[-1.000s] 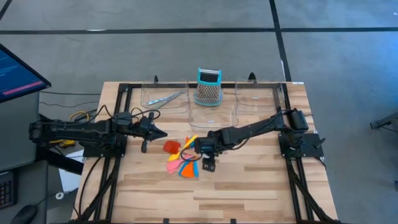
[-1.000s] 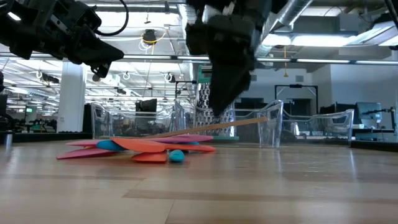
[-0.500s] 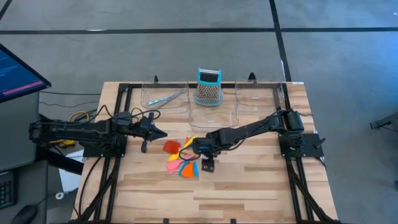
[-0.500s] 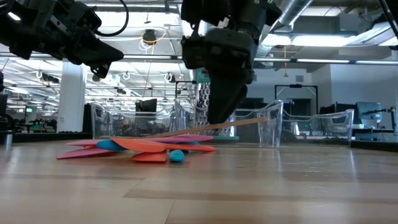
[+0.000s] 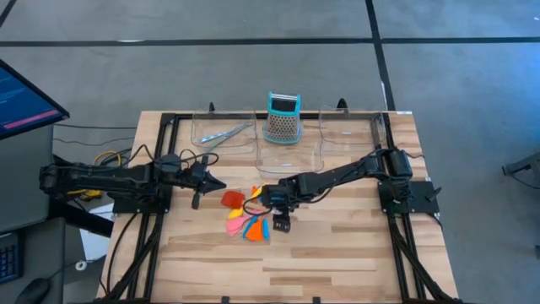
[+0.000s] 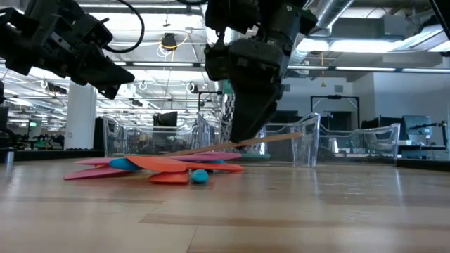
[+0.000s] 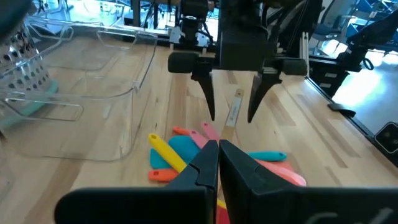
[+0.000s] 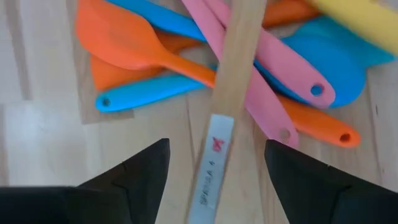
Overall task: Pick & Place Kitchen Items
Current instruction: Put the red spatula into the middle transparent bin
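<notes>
My right gripper [image 5: 268, 201] hangs at the centre of the high view, fingers [image 8: 134, 177] spread apart on either side of a pale wooden utensil handle [image 8: 225, 118]. The handle lies across a heap of orange, pink, blue and yellow plastic spatulas [image 5: 247, 218] on the wooden table [image 5: 337, 253]. My left gripper [image 5: 213, 181] waits at centre-left, fingers pressed together.

the utensil pile [image 5: 246, 219] is lying mid-surface [image 5: 337, 253], its handles crossing over one another. the trays [image 5: 291, 152] are standing behind it along the far edge. the tongs [image 5: 226, 133] are resting in the left tray. the grater [image 5: 283, 118] is standing between trays. the right claw [image 5: 274, 221] is hanging over the pile's right side; the left claw [image 5: 221, 182] is sitting left of it.
</notes>
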`<state>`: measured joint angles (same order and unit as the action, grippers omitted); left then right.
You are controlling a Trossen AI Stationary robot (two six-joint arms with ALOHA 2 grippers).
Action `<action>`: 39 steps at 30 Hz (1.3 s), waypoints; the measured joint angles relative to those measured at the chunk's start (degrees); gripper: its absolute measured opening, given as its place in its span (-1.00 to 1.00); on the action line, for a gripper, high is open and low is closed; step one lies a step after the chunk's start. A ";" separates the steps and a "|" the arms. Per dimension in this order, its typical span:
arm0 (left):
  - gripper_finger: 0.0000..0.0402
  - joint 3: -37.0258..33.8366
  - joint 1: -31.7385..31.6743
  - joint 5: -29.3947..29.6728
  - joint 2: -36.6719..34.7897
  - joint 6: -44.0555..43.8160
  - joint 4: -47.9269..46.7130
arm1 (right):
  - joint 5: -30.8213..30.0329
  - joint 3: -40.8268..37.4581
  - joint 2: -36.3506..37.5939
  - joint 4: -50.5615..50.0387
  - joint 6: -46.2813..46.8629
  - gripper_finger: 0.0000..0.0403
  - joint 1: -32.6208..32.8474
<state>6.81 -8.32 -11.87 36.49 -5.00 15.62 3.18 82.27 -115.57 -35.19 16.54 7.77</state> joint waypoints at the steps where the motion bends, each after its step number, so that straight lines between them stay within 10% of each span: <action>1: -0.99 -0.09 0.00 0.01 0.00 0.01 0.08 | -0.01 -0.12 0.00 -0.33 0.04 0.28 -0.06; 39: -0.99 -0.17 -0.01 0.00 0.00 -0.01 1.66 | 1.36 -0.12 -0.02 -2.94 -1.51 0.20 0.44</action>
<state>6.63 -8.32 -11.87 36.49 -5.01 17.27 4.54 82.15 -115.59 -38.13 15.03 8.21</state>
